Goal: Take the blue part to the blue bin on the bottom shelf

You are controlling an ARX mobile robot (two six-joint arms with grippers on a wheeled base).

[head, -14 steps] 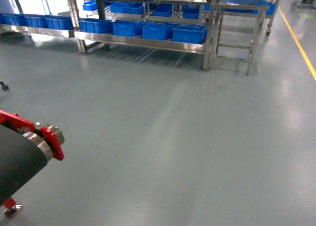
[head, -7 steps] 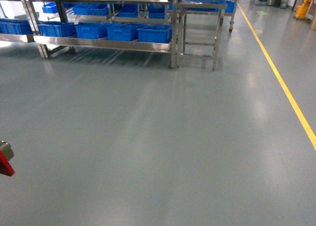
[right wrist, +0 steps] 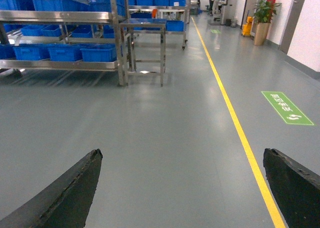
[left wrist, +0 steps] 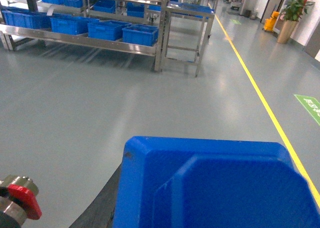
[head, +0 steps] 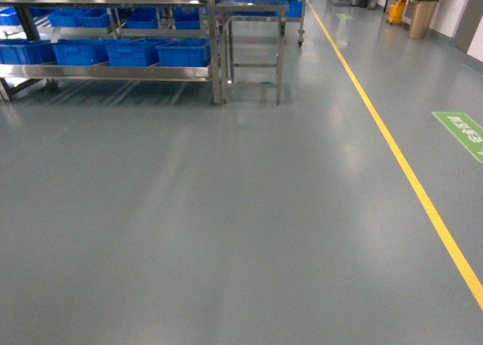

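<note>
We find the robot out on open floor (head: pixel 226 232), well apart from the rack (head: pixel 113 72). The bottom shelf (head: pixel 106 72) carries a row of blue bins (head: pixel 183 53) behind its front rail.

The blue part (left wrist: pixel 210 188) fills the lower half of the left wrist view, right against the camera. We judge it held by the left gripper, which is closed on it. The right gripper (right wrist: pixel 185 188) stands wide apart and empty, its two dark fingers (right wrist: pixel 65 188) at the frame edges.

Risks, in our judgement: the part blocks the left wrist view, so placement must rely on the head camera; a loose grip could let the part slip during travel; a poor approach angle could strike the side stand (head: pixel 253 50) beside the rack.
</note>
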